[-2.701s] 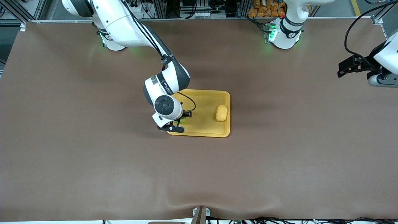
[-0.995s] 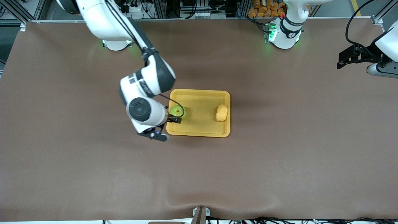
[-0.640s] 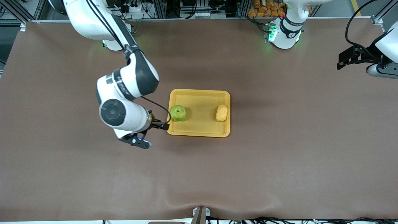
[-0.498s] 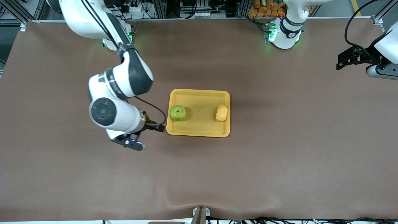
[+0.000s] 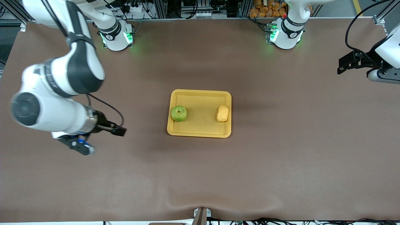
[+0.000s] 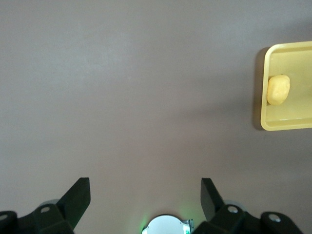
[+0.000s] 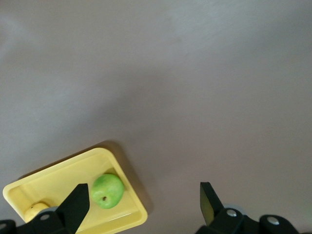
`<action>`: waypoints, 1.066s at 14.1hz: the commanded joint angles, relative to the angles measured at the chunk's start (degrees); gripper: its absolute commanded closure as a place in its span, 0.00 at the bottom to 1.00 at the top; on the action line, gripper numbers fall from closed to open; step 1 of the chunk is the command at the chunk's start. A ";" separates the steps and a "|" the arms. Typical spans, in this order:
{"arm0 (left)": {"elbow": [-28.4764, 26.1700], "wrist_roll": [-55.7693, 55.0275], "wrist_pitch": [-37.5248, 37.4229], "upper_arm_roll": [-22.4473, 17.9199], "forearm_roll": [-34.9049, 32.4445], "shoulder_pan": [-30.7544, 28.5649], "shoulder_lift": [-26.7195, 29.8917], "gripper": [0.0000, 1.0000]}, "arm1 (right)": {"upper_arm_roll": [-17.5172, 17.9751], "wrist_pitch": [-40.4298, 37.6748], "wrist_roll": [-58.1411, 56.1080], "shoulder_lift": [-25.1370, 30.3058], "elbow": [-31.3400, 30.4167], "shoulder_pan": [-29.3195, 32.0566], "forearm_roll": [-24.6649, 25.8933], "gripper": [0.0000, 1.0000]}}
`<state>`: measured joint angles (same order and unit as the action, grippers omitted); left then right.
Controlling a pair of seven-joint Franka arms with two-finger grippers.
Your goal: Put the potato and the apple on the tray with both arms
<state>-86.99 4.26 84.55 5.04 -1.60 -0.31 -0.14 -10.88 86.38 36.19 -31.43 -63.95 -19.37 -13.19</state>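
Note:
The yellow-orange tray [image 5: 201,104] lies at the middle of the table. The green apple [image 5: 178,113] sits in it at the end toward the right arm. The yellow-tan potato [image 5: 222,113] lies in it at the end toward the left arm. My right gripper [image 5: 118,131] is open and empty, up over bare table between the tray and the right arm's end. Its wrist view shows the apple [image 7: 107,191], the potato [image 7: 36,208] and the tray [image 7: 63,181] past its open gripper [image 7: 144,200]. My left gripper [image 5: 342,65] is open and empty, waiting over the left arm's end of the table.
The left wrist view shows its open gripper [image 6: 145,195] over bare brown table, with the tray's end [image 6: 292,109] and the potato [image 6: 278,89] off at the edge. The arm bases [image 5: 115,37] [image 5: 286,34] stand at the table's back edge.
My right gripper has let go of the apple on the tray and has swung away toward the right arm's end of the table. The left arm has hardly moved.

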 commanded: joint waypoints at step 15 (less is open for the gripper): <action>-0.81 -0.92 2.11 0.41 -1.13 -0.57 -0.74 0.00 | 1.21 -13.78 -36.98 22.45 -9.24 15.33 9.48 0.00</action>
<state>-87.22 4.18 86.02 5.02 -1.60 -0.55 -1.24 -11.03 72.00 1.45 -14.39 -66.82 -4.61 -6.22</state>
